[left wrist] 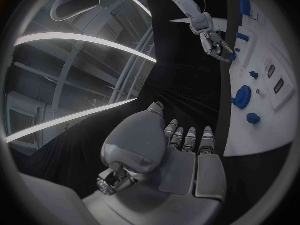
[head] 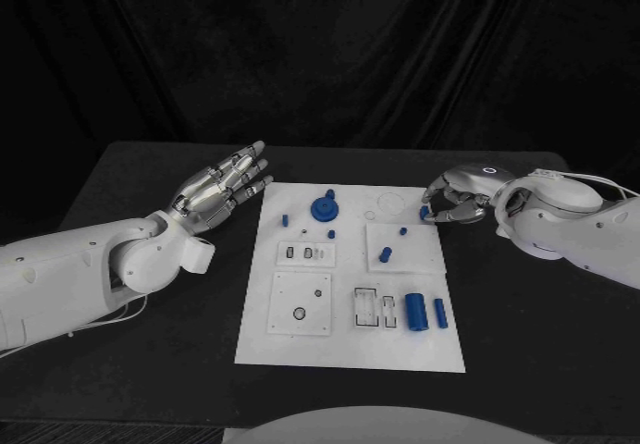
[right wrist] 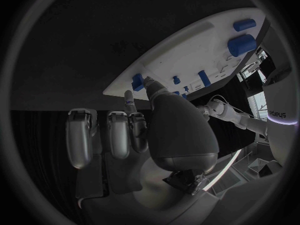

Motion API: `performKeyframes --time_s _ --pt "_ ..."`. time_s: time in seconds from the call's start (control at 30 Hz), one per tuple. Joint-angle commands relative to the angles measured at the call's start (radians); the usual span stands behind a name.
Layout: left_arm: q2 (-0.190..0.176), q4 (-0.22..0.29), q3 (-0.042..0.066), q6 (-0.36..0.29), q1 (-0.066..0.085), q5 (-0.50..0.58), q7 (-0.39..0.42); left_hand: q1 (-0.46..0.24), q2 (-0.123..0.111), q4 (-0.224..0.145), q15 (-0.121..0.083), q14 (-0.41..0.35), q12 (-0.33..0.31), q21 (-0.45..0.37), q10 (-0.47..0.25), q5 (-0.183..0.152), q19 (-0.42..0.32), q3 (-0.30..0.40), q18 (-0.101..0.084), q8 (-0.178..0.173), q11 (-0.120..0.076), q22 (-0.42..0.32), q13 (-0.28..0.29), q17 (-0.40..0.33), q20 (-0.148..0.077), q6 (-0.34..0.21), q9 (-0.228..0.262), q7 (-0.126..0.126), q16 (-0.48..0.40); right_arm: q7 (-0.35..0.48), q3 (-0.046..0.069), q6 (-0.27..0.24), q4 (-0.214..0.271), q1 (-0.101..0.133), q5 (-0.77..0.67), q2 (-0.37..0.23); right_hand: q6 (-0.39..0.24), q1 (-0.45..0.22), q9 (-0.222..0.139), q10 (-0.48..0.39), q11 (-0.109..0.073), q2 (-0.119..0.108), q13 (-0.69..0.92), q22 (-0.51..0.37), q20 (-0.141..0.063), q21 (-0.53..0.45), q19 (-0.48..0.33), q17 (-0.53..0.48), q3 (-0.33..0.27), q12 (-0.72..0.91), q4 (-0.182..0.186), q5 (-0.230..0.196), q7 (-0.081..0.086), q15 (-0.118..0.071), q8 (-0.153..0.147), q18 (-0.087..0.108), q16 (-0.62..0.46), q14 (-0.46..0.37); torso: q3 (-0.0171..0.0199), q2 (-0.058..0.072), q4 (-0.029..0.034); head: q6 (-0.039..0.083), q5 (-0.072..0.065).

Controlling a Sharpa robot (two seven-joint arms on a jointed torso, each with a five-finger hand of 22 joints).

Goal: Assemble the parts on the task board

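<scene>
Nearest, on the white task board (head: 350, 347): two blue cylinders (head: 427, 311) lying side by side. Farther left, left hand (head: 222, 188) released, fingers spread, beside the board. Right hand (head: 453, 199) pinching small blue part (head: 424, 213) at board's far right edge.

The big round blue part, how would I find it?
Look at the white task board in the table's middle. Near its far edge, left of centre, sits the big round blue part. It is wider than the small blue pegs around it.

task board (head: 350, 351) mid-table, parts (head: 416, 310) on it
</scene>
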Motion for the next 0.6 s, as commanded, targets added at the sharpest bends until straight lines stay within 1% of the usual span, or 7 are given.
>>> performKeyframes --time_s 0.03,0.27,0.4,0.47,0.53,0.57,0.6 --pt "0.002 0.001 0.001 0.02 -0.002 -0.002 0.009 0.01 0.002 0.0 0.008 0.002 -0.002 -0.006 0.0 0.006 0.001 0.006 0.005 0.004 0.008 -0.001 -0.001 -0.002 0.005 0.001 0.001 0.008 -0.004 -0.009 0.001 -0.015 -0.004 -0.005 -0.003 0.003 0.008 0.014 0.005 0.104 0.006 -0.001 0.263 0.239 0.001 -0.005 0.064 0.227 0.001 0.003 -0.007 0.004 0.0 0.001 0.007 0.003 -0.006 0.096 0.0003 0.001 0.0 -0.001 0.0" --pt "0.001 0.0 0.001 0.022 -0.002 -0.002 0.007 0.01 0.002 0.0 0.008 0.002 -0.001 -0.006 0.0 0.006 0.001 0.007 0.005 0.005 0.01 -0.001 0.0 -0.002 0.006 0.002 0.001 0.009 -0.004 -0.004 0.001 -0.017 -0.01 -0.011 -0.003 0.012 0.014 0.02 0.021 0.104 0.005 0.002 0.263 0.239 0.0 -0.006 0.064 0.228 0.001 0.003 -0.011 0.005 -0.002 0.0 0.015 0.003 -0.005 0.096 0.0 0.0 -0.0006 -0.004 0.0" --pt "0.001 -0.001 0.001 0.022 -0.002 -0.002 0.005 0.01 0.002 0.0 0.008 0.002 -0.001 -0.006 0.0 0.006 0.001 0.007 0.005 0.005 0.01 -0.001 0.0 -0.002 0.006 0.002 0.001 0.009 -0.004 -0.001 0.001 -0.018 -0.014 -0.012 -0.003 0.016 0.016 0.025 0.04 0.104 0.003 0.006 0.263 0.239 -0.001 -0.006 0.064 0.227 0.001 0.003 -0.015 0.018 -0.003 -0.002 0.023 0.003 -0.006 0.096 0.0002 0.0 0.0 -0.007 0.0" --pt "0.002 -0.001 0.001 0.023 -0.002 -0.002 0.004 0.01 0.002 0.0 0.008 0.002 -0.001 -0.006 0.0 0.006 0.001 0.007 0.005 0.005 0.01 -0.001 0.0 -0.002 0.006 0.002 0.001 0.009 -0.004 -0.001 0.001 -0.018 -0.016 -0.013 -0.003 0.019 0.019 0.027 0.061 0.104 0.002 0.01 0.263 0.239 -0.002 -0.007 0.064 0.227 0.0 0.003 -0.018 0.038 -0.005 -0.003 0.031 0.003 -0.006 0.096 0.0001 0.0 -0.0001 -0.007 -0.001" --pt "0.002 -0.002 0.001 0.023 -0.003 -0.002 0.004 0.01 0.002 0.0 0.008 0.002 -0.001 -0.006 0.0 0.006 0.001 0.007 0.005 0.005 0.01 -0.001 0.0 -0.002 0.006 0.002 0.001 0.009 -0.004 0.0 0.001 -0.019 -0.019 -0.013 -0.003 0.021 0.022 0.03 0.089 0.104 0.0 0.013 0.263 0.239 -0.004 -0.007 0.064 0.226 -0.001 0.003 -0.025 0.061 -0.007 -0.004 0.048 0.003 -0.006 0.096 0.0001 0.0 -0.0002 -0.007 -0.001" --pt "0.002 -0.002 0.001 0.024 -0.003 -0.002 0.005 0.01 0.002 0.0 0.008 0.002 -0.001 -0.006 0.0 0.006 0.001 0.007 0.005 0.005 0.01 -0.001 0.0 -0.002 0.006 0.002 0.001 0.009 -0.004 0.0 0.001 -0.019 -0.02 -0.013 -0.003 0.022 0.022 0.031 0.093 0.104 0.0 0.014 0.263 0.239 -0.004 -0.007 0.064 0.227 -0.001 0.003 -0.026 0.064 -0.007 -0.005 0.051 0.003 -0.006 0.096 0.0001 0.0 -0.0002 -0.007 -0.001" --pt "0.002 -0.001 0.001 0.024 -0.003 -0.002 0.006 0.01 0.002 0.0 0.008 0.002 -0.001 -0.006 0.0 0.006 0.001 0.007 0.005 0.005 0.01 -0.001 0.0 -0.002 0.006 0.002 0.001 0.009 -0.004 0.0 0.001 -0.02 -0.021 -0.014 -0.003 0.023 0.023 0.036 0.11 0.104 -0.001 0.018 0.263 0.238 -0.005 -0.008 0.064 0.225 0.001 0.003 -0.032 0.091 -0.008 -0.005 0.069 0.003 -0.006 0.096 0.0003 0.0 -0.0008 -0.009 0.0"
